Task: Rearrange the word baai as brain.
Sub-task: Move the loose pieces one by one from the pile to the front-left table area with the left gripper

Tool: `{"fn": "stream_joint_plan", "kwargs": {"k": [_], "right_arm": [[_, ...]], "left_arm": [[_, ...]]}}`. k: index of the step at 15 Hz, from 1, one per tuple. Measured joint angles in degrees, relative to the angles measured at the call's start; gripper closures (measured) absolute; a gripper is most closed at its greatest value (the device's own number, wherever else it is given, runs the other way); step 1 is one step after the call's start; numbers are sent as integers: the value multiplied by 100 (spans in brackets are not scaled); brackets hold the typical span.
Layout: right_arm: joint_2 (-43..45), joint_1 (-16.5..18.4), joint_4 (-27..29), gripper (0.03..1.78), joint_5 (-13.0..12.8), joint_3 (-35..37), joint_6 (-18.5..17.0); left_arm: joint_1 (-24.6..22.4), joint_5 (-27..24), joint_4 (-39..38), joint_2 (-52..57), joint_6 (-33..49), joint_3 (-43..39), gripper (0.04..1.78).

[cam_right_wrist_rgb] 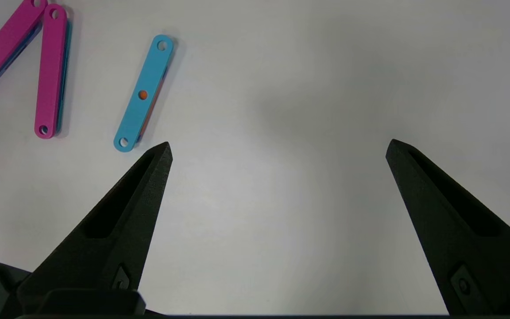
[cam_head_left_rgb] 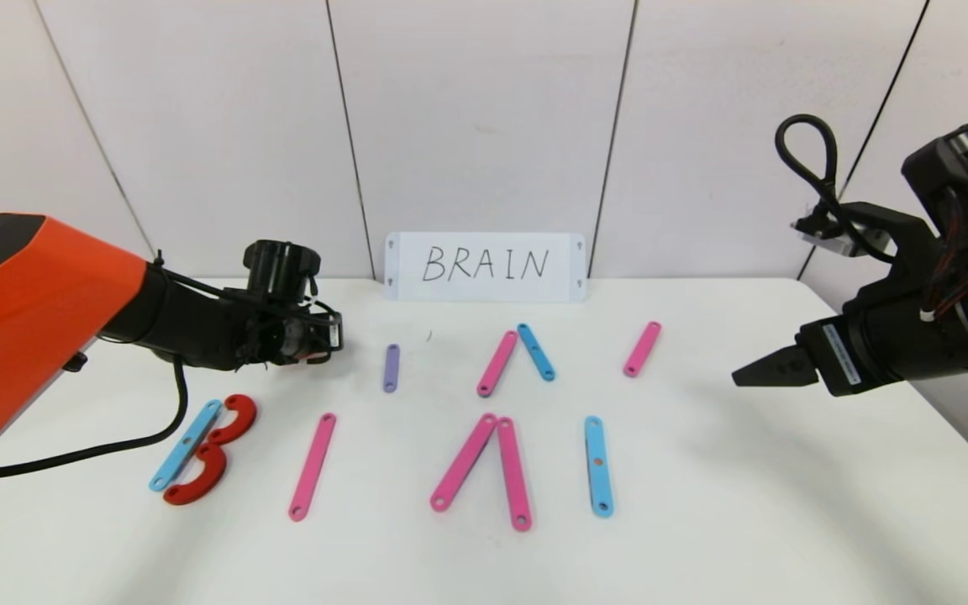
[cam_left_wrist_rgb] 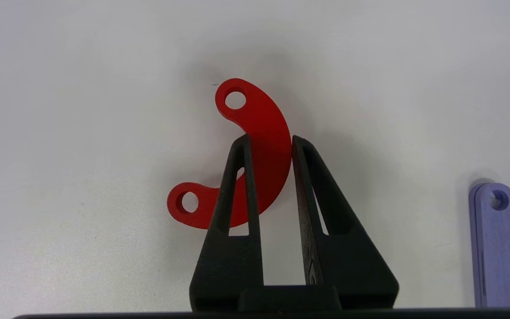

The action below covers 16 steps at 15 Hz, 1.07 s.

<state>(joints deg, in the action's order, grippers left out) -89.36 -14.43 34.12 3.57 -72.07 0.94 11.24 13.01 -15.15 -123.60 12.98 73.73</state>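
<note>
Red curve (cam_left_wrist_rgb: 261,146) is clamped between the left gripper (cam_left_wrist_rgb: 269,141) fingers, held over the bare white table (cam_head_left_rgb: 744,504) just beside the purple strip (cam_head_left_rgb: 391,367); in the head view that gripper sits left of centre, by the strip. Rest of the word lies flat across the middle of the frame: lower left, a blue strip (cam_head_left_rgb: 186,444) with two red curves (cam_head_left_rgb: 213,460) touching it as a B; then a single pink strip (cam_head_left_rgb: 313,466); two pink strips (cam_head_left_rgb: 488,466) meeting at their tops; a blue strip (cam_head_left_rgb: 598,465) upright. Row behind: pink and blue strips (cam_head_left_rgb: 518,357) meeting at top, a lone pink strip (cam_head_left_rgb: 642,349). White card (cam_head_left_rgb: 485,267) reading BRAIN stands at the back wall. Right gripper (cam_head_left_rgb: 757,370) hangs at frame right, fingers spread wide, empty.
</note>
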Motion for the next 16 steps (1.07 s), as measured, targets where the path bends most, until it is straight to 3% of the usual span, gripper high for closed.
{"fn": "stream_joint_plan", "kwargs": {"k": [5, 16], "right_arm": [[2, -37, -4, 11, 0, 24, -1], [16, -52, -4, 11, 6, 27, 0]], "left_arm": [[89, 0, 9, 301, 18, -151, 154], [992, 77, 581, 2037, 545, -1241, 154]]}}
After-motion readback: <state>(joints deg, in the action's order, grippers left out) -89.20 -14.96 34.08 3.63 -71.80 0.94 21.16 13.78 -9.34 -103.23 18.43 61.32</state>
